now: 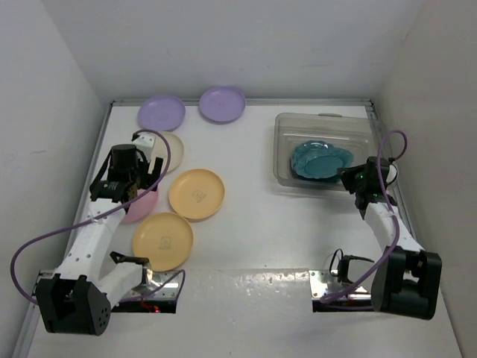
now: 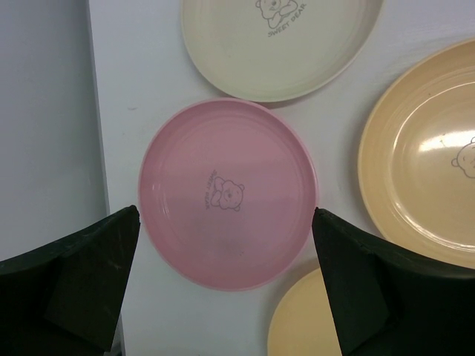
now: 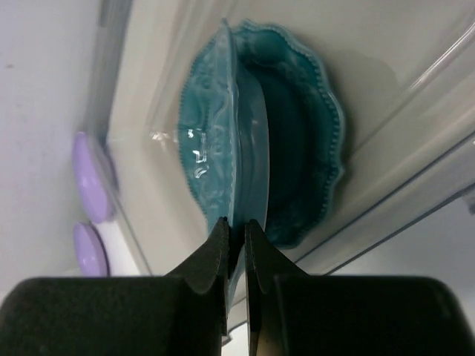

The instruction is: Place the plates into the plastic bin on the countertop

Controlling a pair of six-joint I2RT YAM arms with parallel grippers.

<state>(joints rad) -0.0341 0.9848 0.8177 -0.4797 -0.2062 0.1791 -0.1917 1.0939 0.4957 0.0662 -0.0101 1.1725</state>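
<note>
The clear plastic bin (image 1: pixel 328 117) stands at the right on the white countertop (image 1: pixel 246 239). Two dark teal scalloped plates are in it. My right gripper (image 1: pixel 352 177) is shut on the rim of the upper teal plate (image 3: pixel 249 163), holding it tilted over the other teal plate (image 3: pixel 308 141). My left gripper (image 2: pixel 225 213) is open above the pink plate (image 2: pixel 228 193), its fingers (image 2: pixel 82 274) straddling the plate's near half. The cream plate (image 2: pixel 278 44), two yellow-orange plates (image 1: pixel 197 194) (image 1: pixel 162 241) and two lavender plates (image 1: pixel 160 113) (image 1: pixel 222 104) lie on the countertop.
White walls bound the countertop on the left, back and right. The bin's right end holds no plate. Purple cables loop from both arms. The left wall (image 2: pixel 44 119) is close beside the pink plate.
</note>
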